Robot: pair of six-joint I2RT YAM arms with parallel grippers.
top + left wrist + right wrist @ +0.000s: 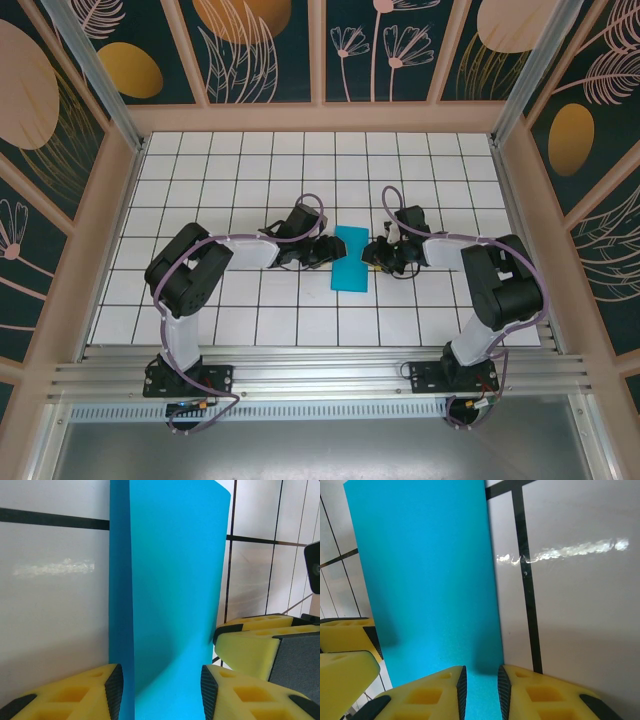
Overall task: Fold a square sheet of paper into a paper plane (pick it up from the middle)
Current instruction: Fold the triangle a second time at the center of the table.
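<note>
The square sheet of paper [350,258] is teal and lies on the table folded into a tall rectangle, midway between the two arms. My left gripper [325,250] is at its left edge. In the left wrist view its jaws [161,690] stand well apart with the paper [170,580] running between them, and a darker strip shows along the sheet's left side. My right gripper [378,255] is at the right edge; its jaws [482,690] leave a narrow gap over the paper's edge [425,570]. The paper plane is out of view.
The table [240,170] is white with a black grid, walled by a wooden frame [320,118] at the back and sides. Both arms reach inward from the near rail [320,375]. The right gripper's yellow fingers [255,645] sit close beside the left one.
</note>
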